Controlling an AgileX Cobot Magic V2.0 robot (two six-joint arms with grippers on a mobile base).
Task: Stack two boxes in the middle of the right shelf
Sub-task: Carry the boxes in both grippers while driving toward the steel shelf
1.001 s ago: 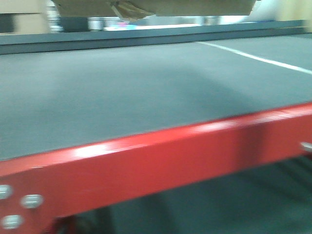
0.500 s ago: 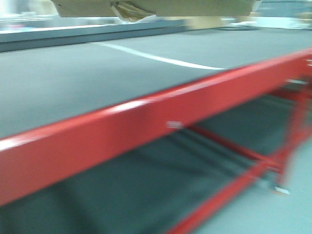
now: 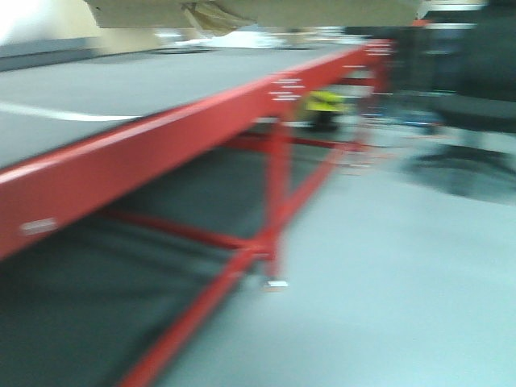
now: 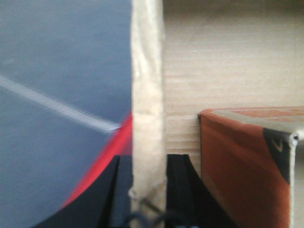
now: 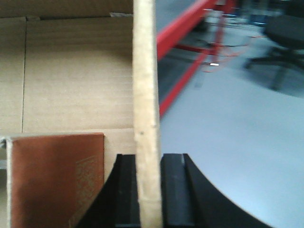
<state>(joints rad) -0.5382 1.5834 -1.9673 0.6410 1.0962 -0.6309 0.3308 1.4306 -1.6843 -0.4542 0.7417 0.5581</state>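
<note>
1. Overhead, the cardboard box (image 3: 266,11) hangs at the top edge of the blurred front view. Only its underside shows, above the grey deck (image 3: 121,89) of a red-framed rack (image 3: 161,153); how far it clears the deck cannot be told.
2. Left gripper (image 4: 148,164) is clenched on one upright wall of the box, with a black finger against each face of the corrugated edge.
3. Right gripper (image 5: 148,161) clamps another wall the same way, one finger inside the box and one outside.
4. Inside the box, an orange-brown carton (image 4: 242,166) sits against the inner wall, just beside the left gripper's inner finger. The right wrist view shows faint print on its face.
5. A white line (image 3: 56,113) crosses the deck toward the picture's left edge.
6. An office chair (image 3: 476,89) stands on the pale floor (image 3: 387,282), well apart from the rack's legs.
</note>
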